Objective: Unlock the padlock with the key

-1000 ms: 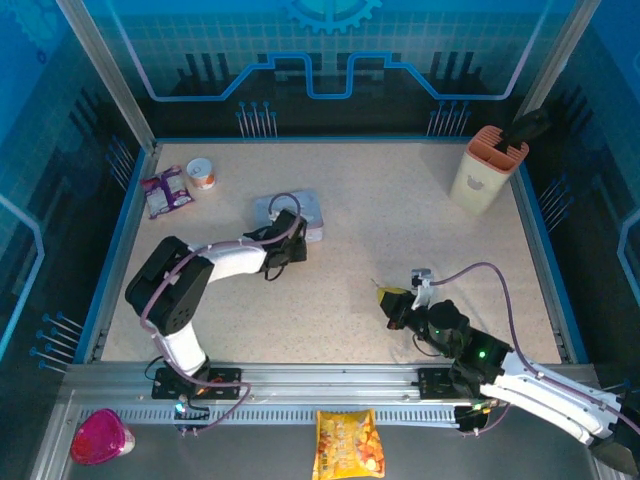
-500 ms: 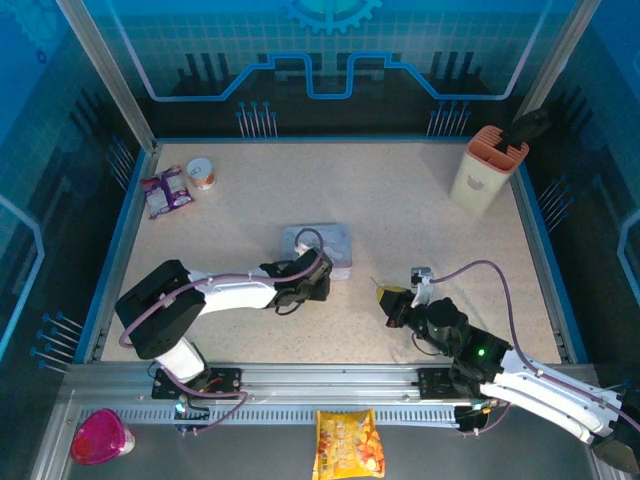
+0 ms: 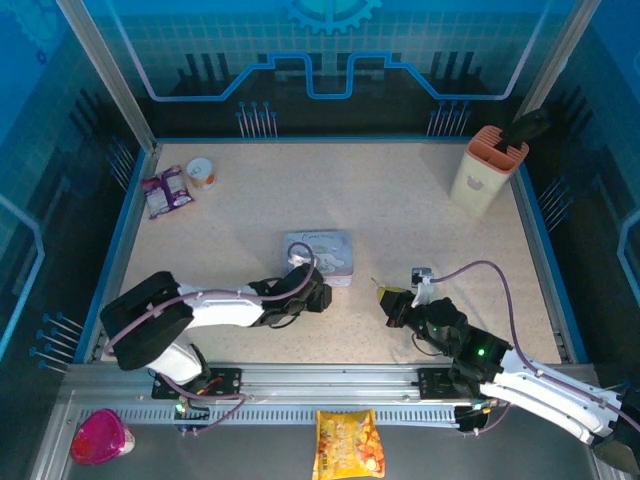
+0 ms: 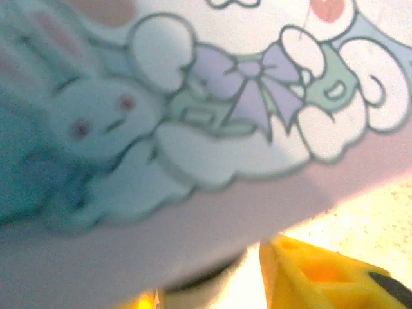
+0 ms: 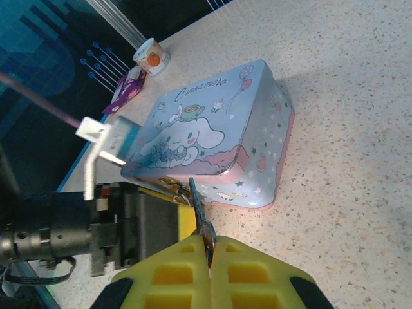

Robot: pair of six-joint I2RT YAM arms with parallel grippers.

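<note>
the left white-and-black arm [image 3: 215,305] lies low, bent from its base at 7 o'clock and stretched toward 3 o'clock. the left gripper [image 3: 312,291] at its end points to 3 o'clock, its yellow fingers [image 4: 322,280] apart. the right white-and-black arm [image 3: 530,385] reaches low from 5 o'clock toward 10 o'clock, and the right gripper [image 3: 392,304] has its yellow fingertips [image 5: 167,273] pressed together.

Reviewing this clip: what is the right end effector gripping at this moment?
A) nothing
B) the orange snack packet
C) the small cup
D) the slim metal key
D: in the right wrist view, the key sticks out from the shut right end effector, its tip pointing toward the tin.
</note>
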